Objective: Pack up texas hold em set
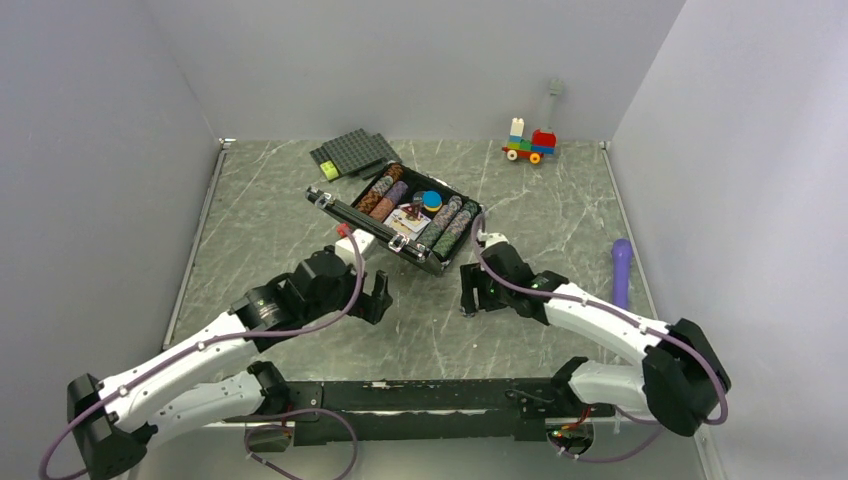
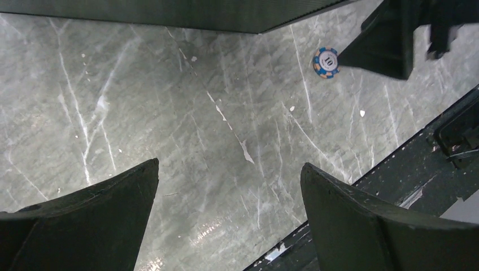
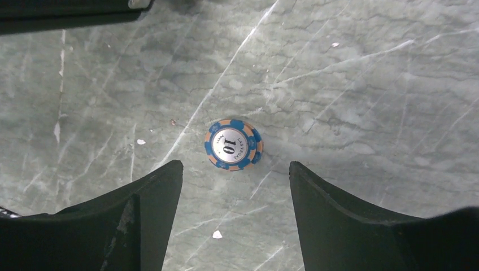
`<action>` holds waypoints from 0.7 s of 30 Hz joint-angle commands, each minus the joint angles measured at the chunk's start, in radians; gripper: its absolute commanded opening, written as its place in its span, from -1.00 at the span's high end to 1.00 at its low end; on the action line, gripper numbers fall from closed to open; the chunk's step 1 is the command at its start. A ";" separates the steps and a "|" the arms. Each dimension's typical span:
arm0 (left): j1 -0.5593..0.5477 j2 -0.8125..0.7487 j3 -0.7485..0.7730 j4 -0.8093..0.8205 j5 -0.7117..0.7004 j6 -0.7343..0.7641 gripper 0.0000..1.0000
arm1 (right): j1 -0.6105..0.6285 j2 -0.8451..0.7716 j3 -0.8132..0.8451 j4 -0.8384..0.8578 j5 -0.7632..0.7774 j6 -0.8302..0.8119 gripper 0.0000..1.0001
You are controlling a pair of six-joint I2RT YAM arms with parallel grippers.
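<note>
The black briefcase (image 1: 362, 219) lies open mid-table, holding multicoloured chip rows (image 1: 452, 224), cards (image 1: 405, 216) and a blue disc (image 1: 432, 199). Two stacked blue-and-orange poker chips, the top one marked 10, lie flat on the marble in front of the case. My right gripper (image 3: 234, 165) hangs open just above them, with the chips slightly beyond the fingertips and nothing between them. The same chips show in the left wrist view beside the right gripper's dark fingers (image 2: 390, 39). My left gripper (image 2: 230, 164) is wide open over bare marble, left of the chips.
Dark grey studded baseplates (image 1: 355, 153) lie behind the case. A colourful brick toy car (image 1: 530, 145) stands at the back right. A purple stick (image 1: 621, 272) lies near the right wall. The black base rail (image 1: 430, 395) runs along the near edge.
</note>
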 commanded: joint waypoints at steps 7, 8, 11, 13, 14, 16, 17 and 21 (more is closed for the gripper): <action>0.068 -0.129 -0.020 -0.054 0.033 0.016 -0.99 | 0.125 0.206 0.066 0.019 0.189 0.085 -0.42; 0.071 -0.136 -0.020 -0.059 0.031 0.016 -0.99 | 0.128 0.216 0.065 0.025 0.187 0.089 -0.42; 0.076 -0.147 -0.024 -0.062 0.030 0.019 -0.99 | 0.131 0.237 0.062 0.055 0.156 0.085 -0.40; 0.078 -0.146 -0.026 -0.063 0.029 0.023 -0.99 | 0.132 0.254 0.069 0.062 0.143 0.084 -0.40; 0.079 -0.145 -0.026 -0.062 0.029 0.023 -0.99 | 0.132 0.265 0.074 0.056 0.141 0.085 -0.39; 0.082 -0.145 -0.026 -0.059 0.030 0.024 -0.99 | 0.136 0.287 0.089 0.040 0.152 0.082 -0.37; 0.081 -0.146 -0.027 -0.057 0.030 0.024 -0.99 | 0.138 0.297 0.093 0.032 0.158 0.082 -0.36; 0.085 -0.151 -0.027 -0.053 0.036 0.027 -0.99 | 0.142 0.321 0.096 0.007 0.169 0.090 -0.29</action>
